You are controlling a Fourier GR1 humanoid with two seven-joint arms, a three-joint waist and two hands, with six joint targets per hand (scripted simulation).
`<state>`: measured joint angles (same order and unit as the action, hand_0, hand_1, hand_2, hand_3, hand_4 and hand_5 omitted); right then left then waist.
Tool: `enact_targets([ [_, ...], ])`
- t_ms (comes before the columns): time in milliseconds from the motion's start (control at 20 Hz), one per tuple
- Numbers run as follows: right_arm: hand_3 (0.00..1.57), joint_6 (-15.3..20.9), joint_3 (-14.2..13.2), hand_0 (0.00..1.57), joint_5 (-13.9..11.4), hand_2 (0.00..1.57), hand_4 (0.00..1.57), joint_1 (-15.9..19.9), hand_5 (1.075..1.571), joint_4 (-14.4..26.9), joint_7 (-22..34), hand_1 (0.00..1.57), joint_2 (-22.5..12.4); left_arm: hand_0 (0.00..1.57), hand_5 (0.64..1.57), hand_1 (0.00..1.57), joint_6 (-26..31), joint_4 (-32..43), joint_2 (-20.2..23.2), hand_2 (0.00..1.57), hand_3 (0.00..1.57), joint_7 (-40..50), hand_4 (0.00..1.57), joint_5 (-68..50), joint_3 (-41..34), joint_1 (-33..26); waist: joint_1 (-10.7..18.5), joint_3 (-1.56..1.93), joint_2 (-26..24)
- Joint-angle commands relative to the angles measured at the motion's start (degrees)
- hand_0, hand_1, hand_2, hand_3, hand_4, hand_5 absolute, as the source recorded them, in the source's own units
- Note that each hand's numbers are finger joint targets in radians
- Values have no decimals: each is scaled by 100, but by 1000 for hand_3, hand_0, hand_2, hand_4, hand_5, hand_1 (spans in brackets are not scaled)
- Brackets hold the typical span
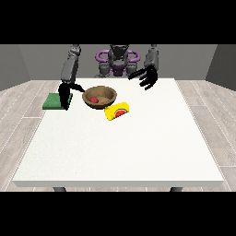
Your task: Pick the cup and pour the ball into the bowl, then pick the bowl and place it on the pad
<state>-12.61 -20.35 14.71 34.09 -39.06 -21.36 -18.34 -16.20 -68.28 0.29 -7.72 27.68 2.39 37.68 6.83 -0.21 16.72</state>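
Note:
A brown wooden bowl [100, 97] stands on the table's far half, with a small red ball [94, 99] inside it. Just to its right and nearer the camera, a yellow cup [117, 111] lies on its side, the red watermelon slice printed on its outside facing the camera. A green pad [53, 101] lies at the table's far left edge. The hand at the view's left [65, 97] hangs down between the pad and the bowl, fingers pointing at the table, holding nothing. The hand at the view's right [146, 76] is raised above the table behind the cup, fingers spread and holding nothing.
The white table [120, 147] stretches wide toward the camera. The robot's torso [117, 62] stands behind the far edge. Grey wood floor surrounds the table.

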Motion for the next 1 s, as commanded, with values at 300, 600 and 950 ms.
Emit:
enact_targets([
  [300,0,175,672,0,-367,0,0,-481,1543,-93,69,0,745,0,1526,0,517,607,119,0,0,-565,0,-1057,-612,-254,-552,21,-584],
  [600,0,175,497,0,-249,0,208,-177,1546,479,30,0,609,0,1547,0,561,386,19,0,0,-441,0,-1035,-353,-393,-238,24,-551],
  [950,0,223,157,0,-109,0,133,73,1531,958,-888,0,579,0,1557,0,827,-356,319,0,0,-90,0,-1095,-280,305,227,30,335],
])
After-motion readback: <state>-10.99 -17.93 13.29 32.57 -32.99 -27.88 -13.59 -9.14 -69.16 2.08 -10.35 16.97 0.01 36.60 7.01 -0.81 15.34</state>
